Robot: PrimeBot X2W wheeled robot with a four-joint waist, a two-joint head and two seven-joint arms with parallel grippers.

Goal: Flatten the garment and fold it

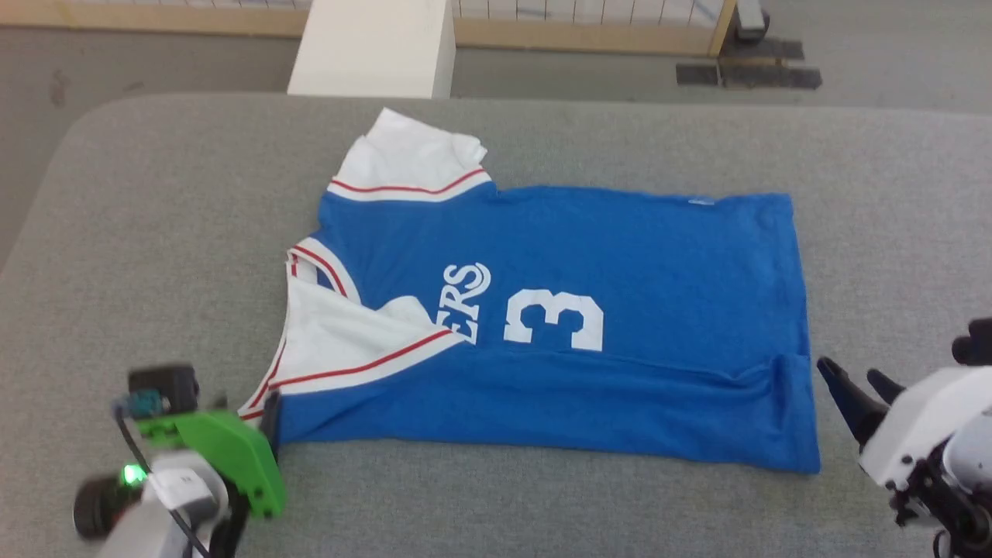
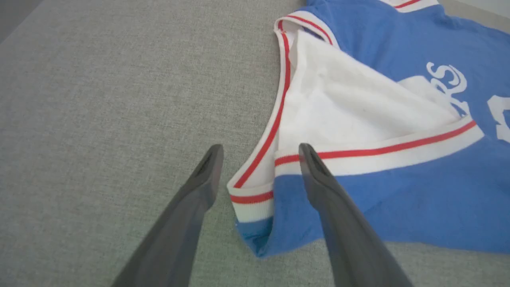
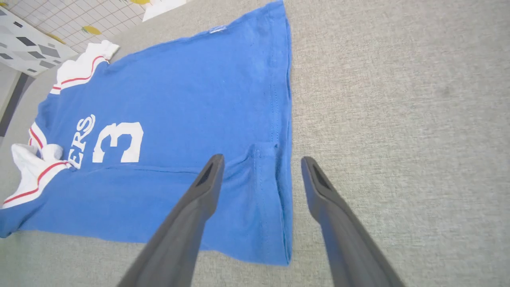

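The garment, a royal-blue jersey with white sleeves, red-striped trim, "ERS" and a "3", lies on the grey table, collar to the left and hem to the right. Its near long edge is folded over toward the middle. My left gripper stands open at the near-left corner; in the left wrist view the striped sleeve corner lies between the spread fingers of the left gripper, not pinched. My right gripper is open just off the hem's near-right corner. In the right wrist view the right gripper straddles the hem edge of the garment.
A white block stands beyond the table's far edge, with a wooden rail and floor behind it. Bare grey tabletop surrounds the jersey, with a rounded corner at the far left.
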